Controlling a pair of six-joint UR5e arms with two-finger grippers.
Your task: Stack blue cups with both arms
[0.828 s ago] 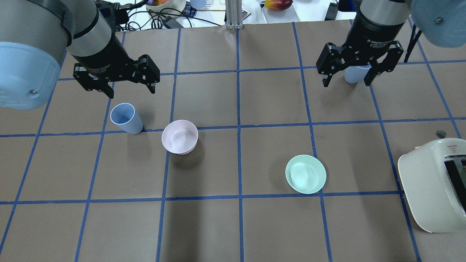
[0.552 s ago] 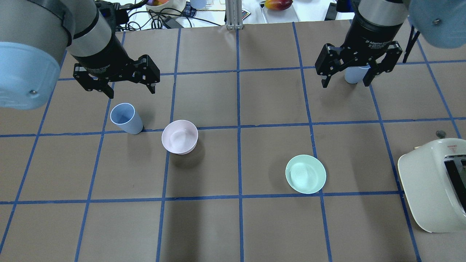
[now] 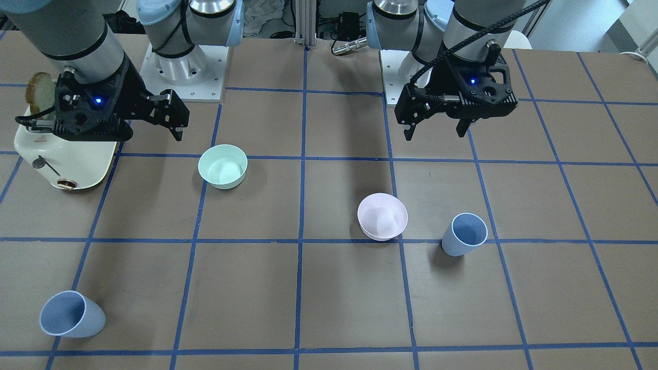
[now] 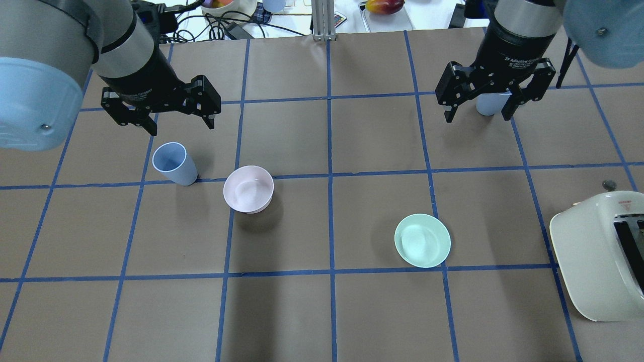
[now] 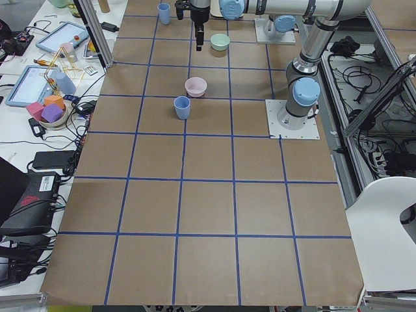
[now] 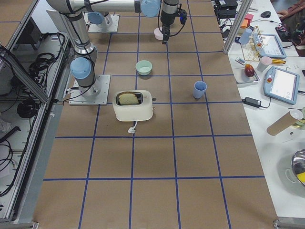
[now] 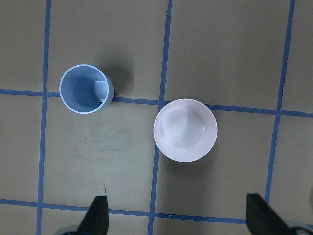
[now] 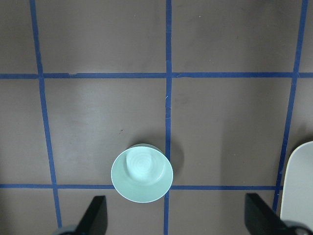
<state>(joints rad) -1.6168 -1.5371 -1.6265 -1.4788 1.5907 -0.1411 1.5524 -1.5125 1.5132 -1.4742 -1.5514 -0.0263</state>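
The near cup stands upright just beside the pink bowl. The far cup stands well apart from it, by the edge of the table away from the robot. Neither is gripped, so the step in hand looks like the approach. The left gripper should centre over the near cup and descend with its fingers clear of the bowl. The right gripper needs a long reach out past the green bowl. Both grippers hang above the table, jaws spread wide, holding and touching nothing.
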